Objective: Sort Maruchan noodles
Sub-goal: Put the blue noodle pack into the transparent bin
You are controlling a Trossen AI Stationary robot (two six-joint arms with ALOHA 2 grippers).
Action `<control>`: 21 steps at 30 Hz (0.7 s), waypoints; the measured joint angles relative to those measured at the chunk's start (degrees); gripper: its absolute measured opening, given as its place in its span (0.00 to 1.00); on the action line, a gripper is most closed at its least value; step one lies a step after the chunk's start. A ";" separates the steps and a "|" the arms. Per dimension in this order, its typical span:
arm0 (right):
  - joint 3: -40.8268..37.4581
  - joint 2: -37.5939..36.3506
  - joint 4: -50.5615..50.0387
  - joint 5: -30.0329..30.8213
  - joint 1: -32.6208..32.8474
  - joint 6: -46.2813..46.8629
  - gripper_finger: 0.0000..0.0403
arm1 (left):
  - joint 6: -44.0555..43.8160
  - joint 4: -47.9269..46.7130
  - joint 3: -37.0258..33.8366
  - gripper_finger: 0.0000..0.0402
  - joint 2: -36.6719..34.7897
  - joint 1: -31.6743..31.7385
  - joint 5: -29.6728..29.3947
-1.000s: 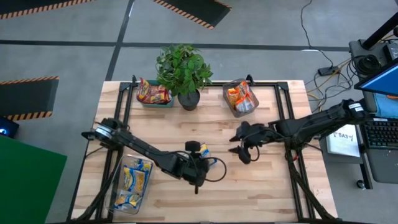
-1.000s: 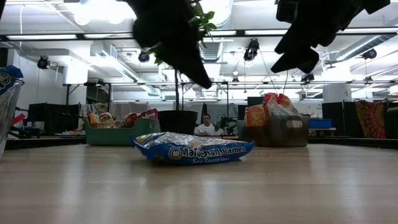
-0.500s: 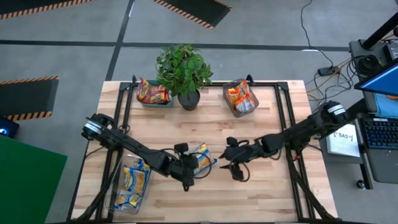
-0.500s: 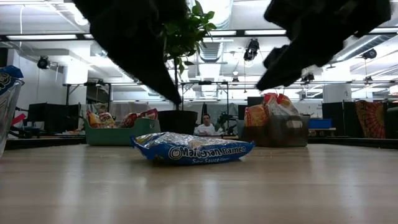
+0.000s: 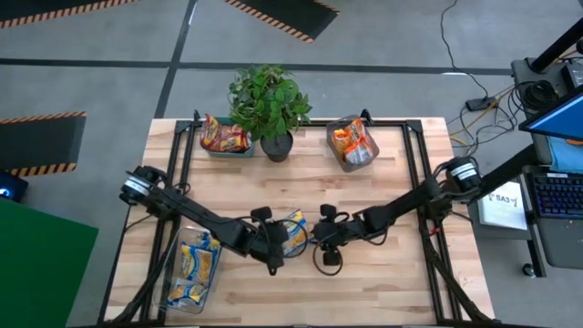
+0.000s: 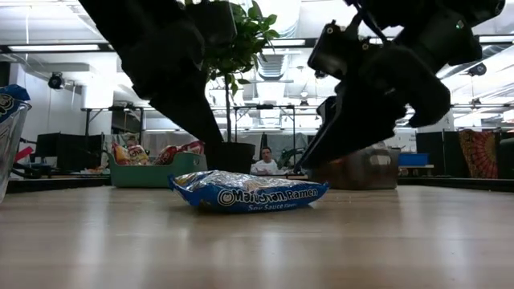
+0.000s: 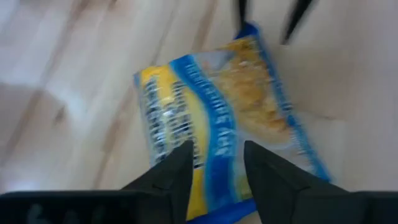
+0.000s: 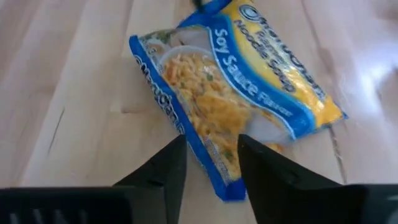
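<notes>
Maruchan noodles are mostly sorted, judging by the layout: one blue-and-yellow packet (image 5: pixel 293 233) lies flat on the bare wood near the middle of the table (image 5: pixel 392 282), apart from any container. It looks like the only one left loose. A clear bin (image 5: pixel 173 290) at the near left corner holds blue-and-yellow packets, a teal tray (image 5: pixel 228 151) at the far left holds red ones, and a dark bin (image 5: pixel 342 164) at the far right holds orange ones. A potted plant (image 5: pixel 269 105) stands between the two far containers.

Both arms stretch low across the table toward the loose packet from opposite sides. The left end effector (image 5: pixel 273 248) is at its left edge, over the end nearest it, fingers parted a little with the packet showing through the gap. The right end effector (image 5: pixel 326 239) is just beside its right edge, fingers likewise narrowly apart and pointing at the packet's corner. Neither appears to grip it; in the low view the packet rests fully on the wood. What seems to remain is lifting it and carrying it to the clear bin.
</notes>
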 joint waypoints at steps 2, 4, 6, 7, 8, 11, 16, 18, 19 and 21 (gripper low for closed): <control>0.14 0.66 0.07 -0.07 0.00 -0.42 0.29 | -0.04 -1.44 -0.03 0.35 0.13 0.15 -1.71; 0.09 1.27 0.26 -0.01 0.00 -0.62 0.26 | -0.04 -2.39 -0.04 0.40 0.32 0.21 -2.85; 0.00 1.33 -0.54 -0.01 0.00 -0.63 0.22 | -0.02 -3.64 -0.35 0.44 0.38 0.52 -3.32; -0.01 1.31 -0.45 -0.01 0.00 -0.61 0.21 | 0.06 -3.16 -0.59 0.46 0.40 0.59 -3.34; -0.01 1.31 -0.27 -0.01 0.00 -0.63 0.20 | 0.30 -3.00 -0.99 0.48 0.42 0.63 -3.33; -0.03 0.88 -0.25 -0.02 0.00 -1.04 0.17 | 0.47 -2.53 -2.85 0.51 0.46 0.71 -3.30; -0.05 0.88 0.08 -0.02 0.00 -1.45 0.15 | 0.05 -1.62 -5.56 0.52 0.49 0.74 -3.19; -0.05 0.92 0.10 -0.02 0.00 -1.95 0.15 | 0.00 -0.99 -6.26 0.52 0.49 0.78 -3.15; -0.05 0.90 0.00 -0.03 0.00 -2.40 0.15 | -0.02 -0.58 -6.58 0.52 0.49 0.82 -3.07; -0.05 0.84 -0.03 -0.04 0.00 -3.10 0.15 | -0.16 0.99 -7.23 0.52 0.49 0.93 -2.07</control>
